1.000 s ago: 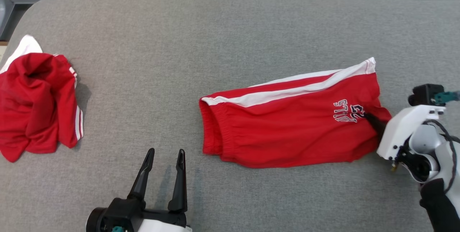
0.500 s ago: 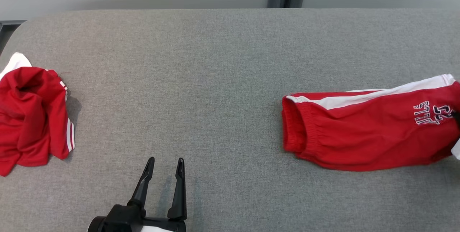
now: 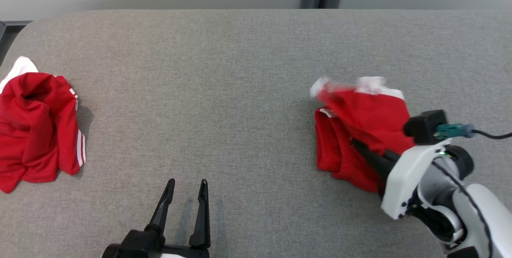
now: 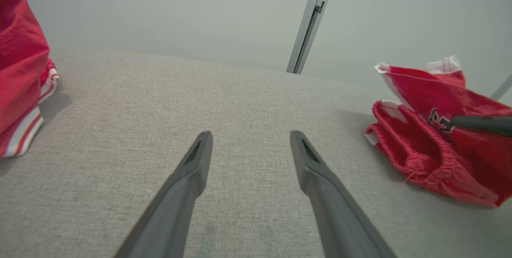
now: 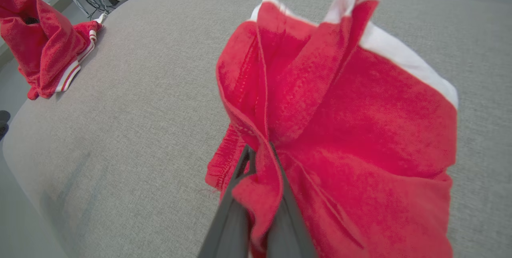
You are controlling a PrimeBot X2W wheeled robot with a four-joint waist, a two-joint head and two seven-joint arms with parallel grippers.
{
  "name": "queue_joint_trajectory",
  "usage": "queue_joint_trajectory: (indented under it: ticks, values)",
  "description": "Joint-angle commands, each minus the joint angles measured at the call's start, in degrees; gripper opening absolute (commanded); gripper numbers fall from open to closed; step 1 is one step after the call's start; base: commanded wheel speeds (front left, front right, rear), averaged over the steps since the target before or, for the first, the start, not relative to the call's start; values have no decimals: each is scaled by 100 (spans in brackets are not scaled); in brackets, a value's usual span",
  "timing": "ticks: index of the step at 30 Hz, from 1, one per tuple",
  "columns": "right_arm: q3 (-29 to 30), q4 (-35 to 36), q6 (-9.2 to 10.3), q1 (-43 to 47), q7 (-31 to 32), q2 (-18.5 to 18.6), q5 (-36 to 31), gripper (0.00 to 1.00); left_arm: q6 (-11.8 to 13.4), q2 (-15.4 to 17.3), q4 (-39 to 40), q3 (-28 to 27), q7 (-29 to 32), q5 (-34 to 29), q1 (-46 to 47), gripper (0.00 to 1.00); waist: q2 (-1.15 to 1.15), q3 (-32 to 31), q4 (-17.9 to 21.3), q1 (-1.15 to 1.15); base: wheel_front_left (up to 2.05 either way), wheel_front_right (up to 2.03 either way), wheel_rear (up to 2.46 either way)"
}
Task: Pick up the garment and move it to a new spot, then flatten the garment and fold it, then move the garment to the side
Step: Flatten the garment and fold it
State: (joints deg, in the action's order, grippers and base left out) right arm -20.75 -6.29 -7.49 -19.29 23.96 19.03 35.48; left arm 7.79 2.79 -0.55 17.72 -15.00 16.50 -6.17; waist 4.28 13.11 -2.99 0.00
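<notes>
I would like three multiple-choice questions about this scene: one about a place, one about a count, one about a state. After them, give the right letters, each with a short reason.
1. Where does the crumpled red garment lie on the grey table?
A. at the robot's left edge
B. in the middle
C. at the far right

2. How many red garments are in the head view?
A. one
B. two
C. three

3. What is the state of the right pincer?
A. open above bare table
B. shut on the red shorts
C. shut on nothing

Answers:
1 A, it sits at the left edge of the head view.
2 B, the crumpled one and the shorts.
3 B, the right wrist view shows red cloth pinched between its fingers.
</notes>
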Motion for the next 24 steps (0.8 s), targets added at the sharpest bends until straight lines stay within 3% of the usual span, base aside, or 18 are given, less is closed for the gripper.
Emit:
queue_joint_trajectory:
  ticks: [1,5,14,15,16,17,24]
  values:
    - [-134,-41,0,-65,82,-94,-63,0,-21,21,-26,6,-27,3,94,100,0,15,-52,0,0,0,0]
    - [-400,-267,-3,-128,136,-366,-164,0,-4,23,-67,49,-27,35,119,100,0,-5,-230,0,0,0,0]
    - [-528,-506,-2,-24,79,-435,-315,0,62,20,-61,24,-26,110,-23,100,0,-49,-413,0,0,0,0]
    - [-550,-486,-2,-24,25,-441,-342,18,67,21,-58,17,-27,113,-32,100,0,-56,-403,0,0,0,0]
    - [-581,-466,-2,-19,-38,-455,-361,48,73,21,-58,9,-27,118,-51,100,0,-69,-381,0,0,0,0]
    - [-566,-471,-2,19,-101,-478,-366,100,75,21,-65,4,-27,119,-74,100,0,-90,-354,0,0,0,0]
    - [-410,32,-1,523,-1016,-363,-651,100,34,21,-167,-153,-27,20,-222,100,0,-382,-72,0,0,0,0]
